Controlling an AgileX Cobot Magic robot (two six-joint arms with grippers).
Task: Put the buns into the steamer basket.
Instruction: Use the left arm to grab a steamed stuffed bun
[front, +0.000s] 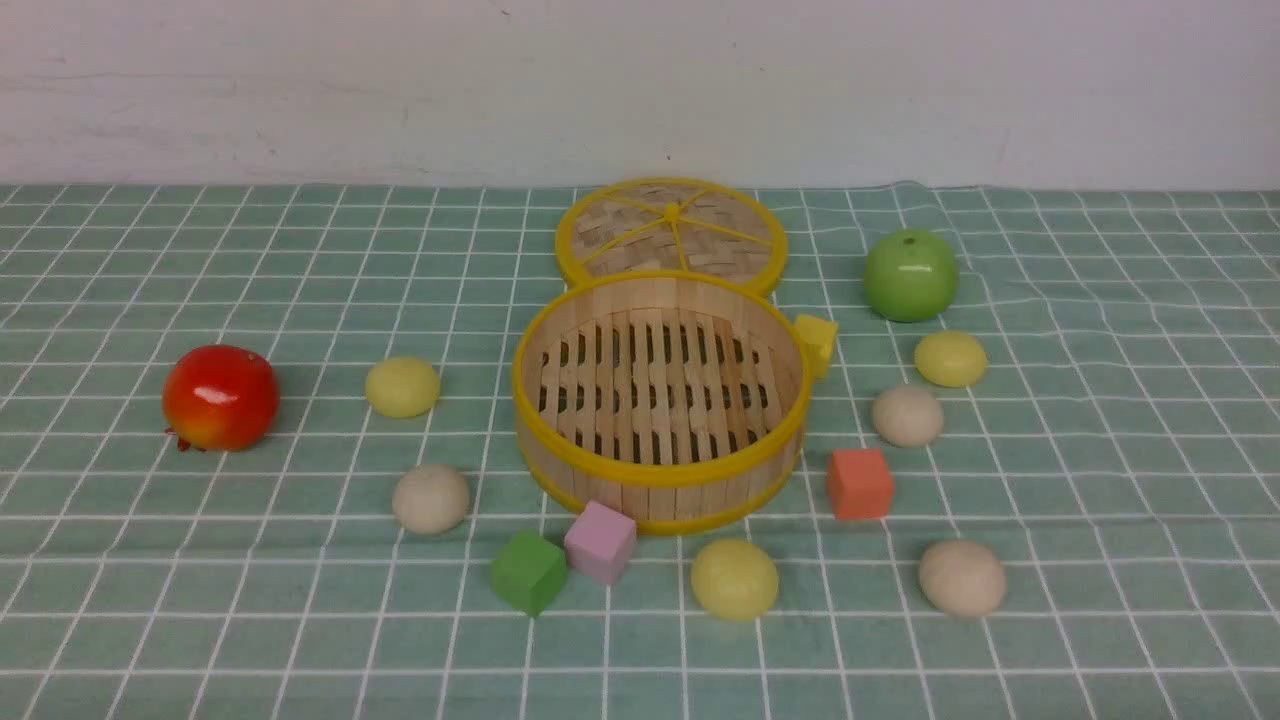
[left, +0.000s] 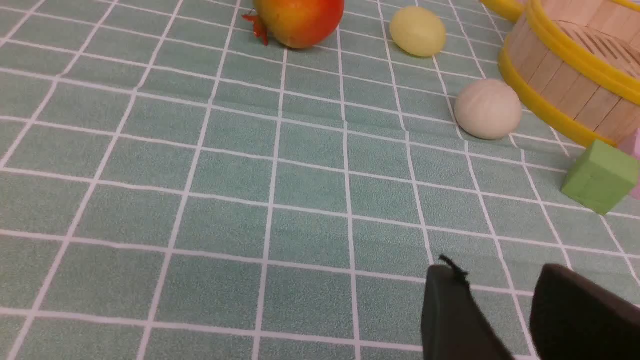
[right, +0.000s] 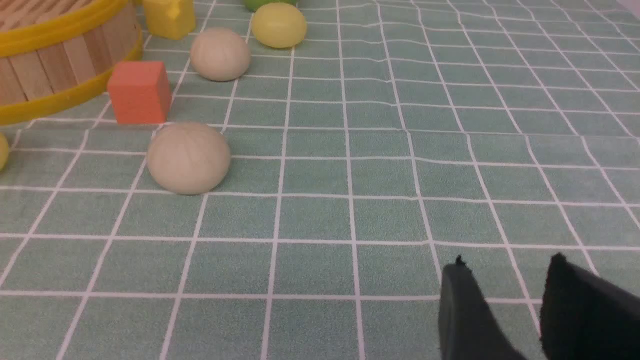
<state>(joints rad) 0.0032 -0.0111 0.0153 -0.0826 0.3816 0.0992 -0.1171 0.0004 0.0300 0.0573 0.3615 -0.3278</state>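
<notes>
Front view. Green checked tablecloth (front: 200, 600), pale wall behind.

Steamer basket (front: 655, 478) stands upright at centre, open side up, slatted floor bare. Woven lid (front: 670, 232) lies flat just behind it, its near edge hidden by the basket's back wall.

All six buns sit on the cloth, outside the basket:
- left yellow bun (front: 402, 387), to the basket's left, apart from it
- left beige bun (front: 430, 498), nearer the camera than that one, near the basket's front-left wall
- front yellow bun (front: 734, 579), just in front of the basket
- front-right beige bun (front: 962, 577), well to the right of the front yellow one
- right beige bun (front: 907, 416) and right yellow bun (front: 950, 358), close together right of the basket, the yellow one farther back

Other items: red fruit (front: 220, 397) with a small spiky tip, far left. Green apple (front: 910, 275), behind the right yellow bun. Yellow cube (front: 817, 340) against the basket's right wall. Orange cube (front: 860, 484) near its front-right. Pink cube (front: 600, 541) at the front wall, green cube (front: 528, 572) pressed to its left; contact with the basket unclear.

Left gripper (left: 500, 270): fingers spread, bare cloth between them, holding nothing; low over the cloth, well short of the left beige bun.

Right gripper (right: 507, 262): fingers spread, nothing between them; well apart from the front-right beige bun.
</notes>
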